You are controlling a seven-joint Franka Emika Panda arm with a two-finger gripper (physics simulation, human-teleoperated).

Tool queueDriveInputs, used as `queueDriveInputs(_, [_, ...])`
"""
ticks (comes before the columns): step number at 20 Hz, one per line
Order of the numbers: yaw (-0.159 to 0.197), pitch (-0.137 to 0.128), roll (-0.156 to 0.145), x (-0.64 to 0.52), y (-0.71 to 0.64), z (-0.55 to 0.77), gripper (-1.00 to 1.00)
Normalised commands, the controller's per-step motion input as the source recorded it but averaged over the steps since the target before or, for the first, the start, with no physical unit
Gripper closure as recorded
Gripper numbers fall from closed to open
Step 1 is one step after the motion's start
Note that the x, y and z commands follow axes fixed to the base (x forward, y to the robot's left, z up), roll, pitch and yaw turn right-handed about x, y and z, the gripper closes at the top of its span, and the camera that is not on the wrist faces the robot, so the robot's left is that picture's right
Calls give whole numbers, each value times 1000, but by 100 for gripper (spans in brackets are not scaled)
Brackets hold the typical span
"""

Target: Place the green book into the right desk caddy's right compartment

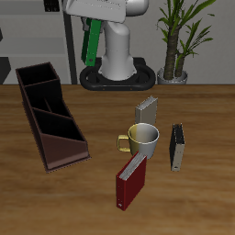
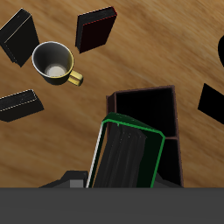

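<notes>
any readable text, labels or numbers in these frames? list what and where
None readable.
Green book: glossy cover, no title visible.
Red book: plain cover.
Mug: no print.
Caddy: unmarked.
The two dark books by the mug: blank in both views.

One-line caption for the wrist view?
Gripper holds the green book above the caddy; mug beyond.

End effector (image 1: pixel 92 41) raised, clamped shut.

No text, label or number seems readable on any object here.
</notes>
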Motion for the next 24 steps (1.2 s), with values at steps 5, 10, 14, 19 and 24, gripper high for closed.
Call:
queueDriveInputs(5, [95, -48, -39, -346, 105, 25, 100])
queueDriveInputs(10, [70, -38, -50, -290, 10, -86, 100])
queueDriveInputs(14, [18, 13, -51, -309, -128, -194, 100])
queueDriveInputs(19, [-4, 17, -35, -315, -120, -185, 100])
queueDriveInputs(24, [34, 3, -30, -258, -137, -134, 100])
